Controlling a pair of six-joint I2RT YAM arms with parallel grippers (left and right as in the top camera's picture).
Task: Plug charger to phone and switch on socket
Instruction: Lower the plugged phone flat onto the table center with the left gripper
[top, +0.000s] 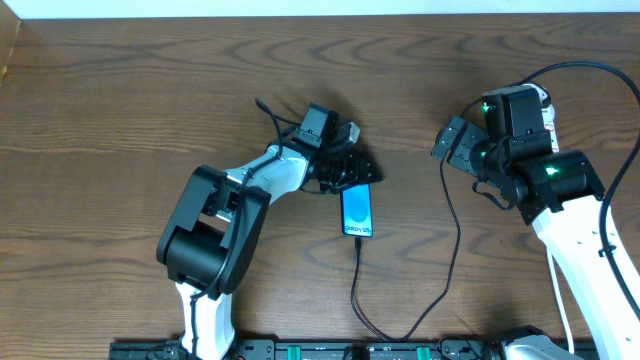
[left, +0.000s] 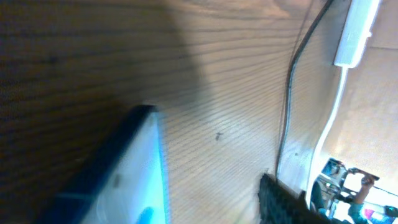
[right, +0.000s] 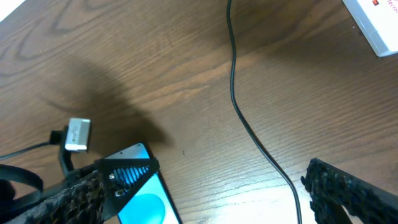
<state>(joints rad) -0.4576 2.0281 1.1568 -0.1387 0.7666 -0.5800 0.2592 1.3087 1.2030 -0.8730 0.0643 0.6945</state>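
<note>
Right pincer (right: 211, 183) wide open, empty

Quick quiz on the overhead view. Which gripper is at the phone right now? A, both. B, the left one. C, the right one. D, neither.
B: the left gripper sits at the far end of the phone, while the right gripper is off to the side, well apart from it.

Phone (top: 358, 210) flat on bench (top: 120, 110), blue screen up; black charger (top: 353, 285) cable meets its near end; white socket (right: 375, 23) well apart
</note>
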